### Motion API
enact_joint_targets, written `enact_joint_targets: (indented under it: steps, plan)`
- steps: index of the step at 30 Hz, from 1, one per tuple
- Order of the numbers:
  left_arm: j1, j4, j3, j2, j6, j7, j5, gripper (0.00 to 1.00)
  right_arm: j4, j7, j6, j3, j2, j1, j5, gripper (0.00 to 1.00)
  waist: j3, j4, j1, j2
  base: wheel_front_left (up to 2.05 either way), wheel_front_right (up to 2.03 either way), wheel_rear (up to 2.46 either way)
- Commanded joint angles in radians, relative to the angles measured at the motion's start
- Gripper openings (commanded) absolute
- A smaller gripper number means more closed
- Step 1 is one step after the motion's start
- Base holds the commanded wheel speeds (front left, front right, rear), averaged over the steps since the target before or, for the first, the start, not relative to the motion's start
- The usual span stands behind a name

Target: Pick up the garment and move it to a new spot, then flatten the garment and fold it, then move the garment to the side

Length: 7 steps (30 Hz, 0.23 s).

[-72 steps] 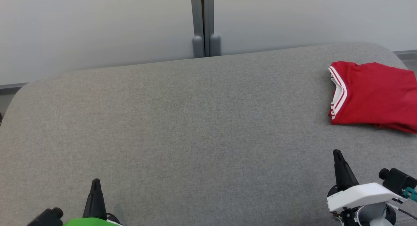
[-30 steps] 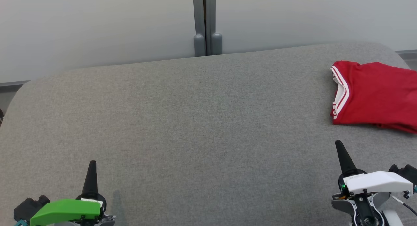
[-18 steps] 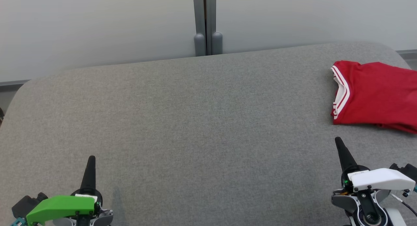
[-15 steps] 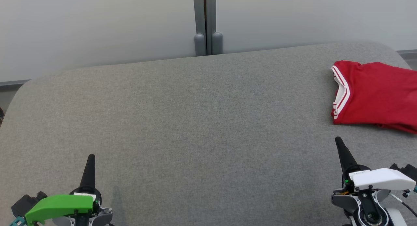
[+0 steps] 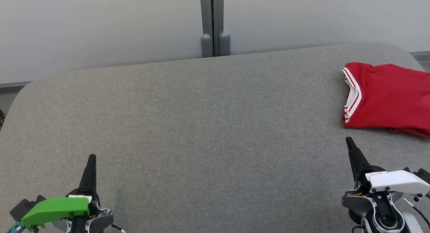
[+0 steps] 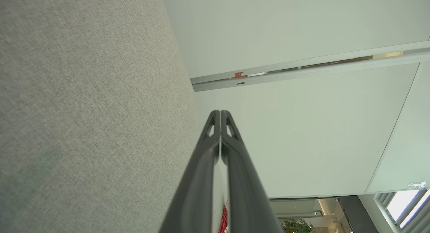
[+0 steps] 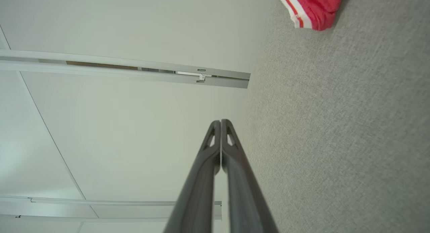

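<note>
Red garment (image 5: 389,98) lies folded far right on grey surface (image 5: 201,125) — left gripper (image 5: 91,157), right gripper (image 5: 348,140) both clamped empty.

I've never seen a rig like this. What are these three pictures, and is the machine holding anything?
It is a two-armed robot. The wide picture comes from a camera on its head, looking down at a grey padded surface. The dark spike at the lower left is its left gripper; the one at the lower right is its right gripper. Each is two long fingers pressed shut, holding nothing. The other two pictures come from wrist cameras looking along those fingers, so everything looks tipped. A folded red garment with white trim lies at the surface's right, apart from both grippers.
</note>
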Motion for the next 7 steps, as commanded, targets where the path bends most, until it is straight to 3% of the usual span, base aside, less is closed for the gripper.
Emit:
enact_joint_targets:
  steps: [1,7]
  plan:
    - [-0.028,-0.001,0.005,0.005,-0.010,0.008,-0.021,0.00,0.001,0.006,0.000,-0.004,-0.003,-0.012,0.021,0.00,0.000,0.000,0.0000,0.0000,0.00,0.00,0.00]
    - [-0.039,0.007,0.013,0.003,-0.017,0.022,-0.068,0.00,0.003,0.020,0.000,-0.008,-0.002,-0.020,0.076,0.00,0.001,0.001,0.0000,0.0000,0.00,0.00,0.00]
